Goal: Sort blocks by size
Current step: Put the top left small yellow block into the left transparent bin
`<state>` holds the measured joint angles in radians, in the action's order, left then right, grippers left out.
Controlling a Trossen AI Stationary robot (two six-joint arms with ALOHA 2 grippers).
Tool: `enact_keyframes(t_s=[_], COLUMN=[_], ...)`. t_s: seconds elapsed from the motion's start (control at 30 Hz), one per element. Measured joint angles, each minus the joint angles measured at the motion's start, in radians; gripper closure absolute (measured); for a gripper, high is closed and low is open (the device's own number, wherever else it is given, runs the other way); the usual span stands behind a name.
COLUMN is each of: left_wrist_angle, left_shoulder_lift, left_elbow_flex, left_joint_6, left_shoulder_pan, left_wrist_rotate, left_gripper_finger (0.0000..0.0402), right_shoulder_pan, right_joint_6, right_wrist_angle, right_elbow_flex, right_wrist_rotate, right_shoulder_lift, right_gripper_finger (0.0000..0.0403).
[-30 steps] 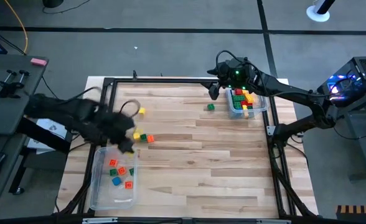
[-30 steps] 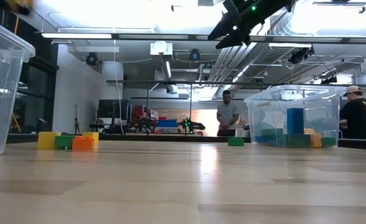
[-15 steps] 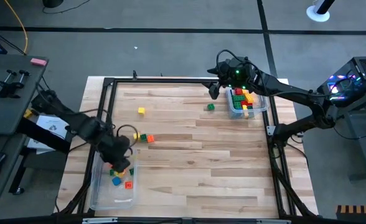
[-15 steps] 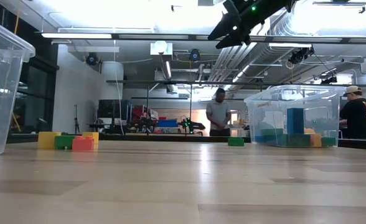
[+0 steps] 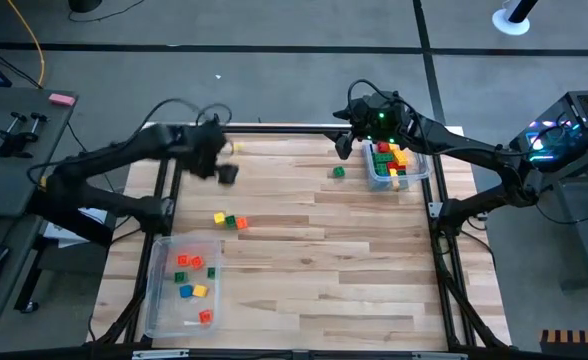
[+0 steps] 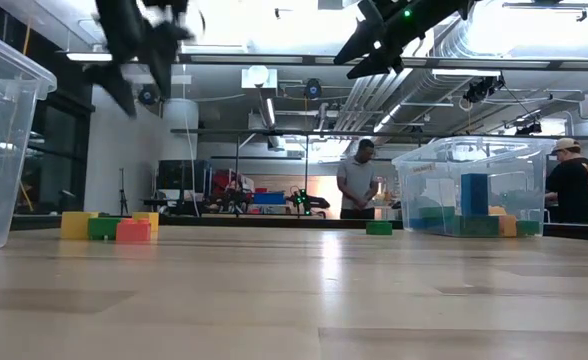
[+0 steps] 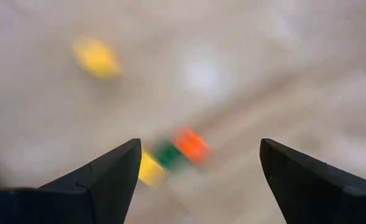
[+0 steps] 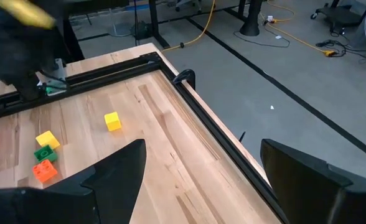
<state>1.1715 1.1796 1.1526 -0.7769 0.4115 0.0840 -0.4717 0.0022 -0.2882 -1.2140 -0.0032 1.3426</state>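
Observation:
My left gripper (image 5: 226, 174) (image 7: 199, 143) hangs open above the table's far left part, over a lone yellow block (image 7: 97, 58) (image 8: 112, 121) that lies flat on the wood. A short row of yellow, green and orange blocks (image 5: 230, 221) (image 7: 168, 154) lies a little nearer. My right gripper (image 5: 345, 144) (image 8: 203, 144) stands open in the air at the far edge, beside the right bin (image 5: 410, 175), with a green block (image 5: 338, 172) on the table close by. Neither gripper has anything between its fingers.
The clear left bin (image 5: 156, 300) at the near left holds several orange, red, blue and yellow blocks. The right bin holds several red, yellow and green ones. A black frame (image 5: 274, 130) rims the table. People stand in the room behind.
My left gripper has swung from above the left bin toward the table's far edge, and now hangs over the lone yellow block. A yellow block that was not in the left bin before now lies there. The right arm has kept still.

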Motion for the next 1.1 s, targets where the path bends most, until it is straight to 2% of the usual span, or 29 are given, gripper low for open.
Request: enact_keyframes(t_s=[0.1, 0.17, 0.23, 0.37, 0.47, 0.6, 0.73, 0.87, 1.1], left_wrist_angle=[0.02, 0.028, 0.021, -0.078, -0.088, -0.099, -0.248, -0.371, -0.363], left_shoulder_lift=[0.128, 0.222, 0.294, 0.378, 0.391, 0.393, 0.394, 0.394, 0.393], left_elbow_flex=[0.0, -0.001, -0.002, -0.002, -0.011, -0.086, -0.192, -0.24, -0.24], left_joint_6=[0.159, 0.163, 0.141, 0.098, 0.048, -0.019, -0.058, -0.097, -0.068], left_shoulder_pan=[0.182, 0.262, 0.296, 0.282, 0.248, 0.213, 0.206, 0.214, 0.217], left_wrist_rotate=[-0.113, -0.154, -0.164, -0.178, -0.205, -0.238, -0.161, -0.159, -0.195], left_gripper_finger=[0.0094, 0.0094, 0.0094, 0.0094, 0.0094, 0.0094, 0.0094, 0.0094, 0.0094], right_shoulder_pan=[0.0, 0.0, 0.0, 0.0, 0.0, 0.0, 0.0, 0.0, 0.0], right_joint_6=[-0.001, -0.002, -0.002, -0.002, -0.002, -0.025, -0.053, -0.053, -0.031], right_wrist_angle=[0.0, 0.0, 0.0, 0.0, -0.003, -0.011, -0.011, -0.022, -0.037], right_elbow_flex=[0.0, 0.0, 0.0, 0.0, 0.0, 0.0, 0.0, 0.0, 0.0], right_wrist_rotate=[0.0, 0.004, 0.016, 0.027, 0.038, 0.058, 0.06, 0.06, 0.06], right_shoulder_lift=[0.0, 0.0, 0.0, 0.0, 0.0, 0.0, 0.0, 0.0, 0.0], right_gripper_finger=[0.0092, 0.0092, 0.0092, 0.0092, 0.0092, 0.0092, 0.0092, 0.0092, 0.0092])
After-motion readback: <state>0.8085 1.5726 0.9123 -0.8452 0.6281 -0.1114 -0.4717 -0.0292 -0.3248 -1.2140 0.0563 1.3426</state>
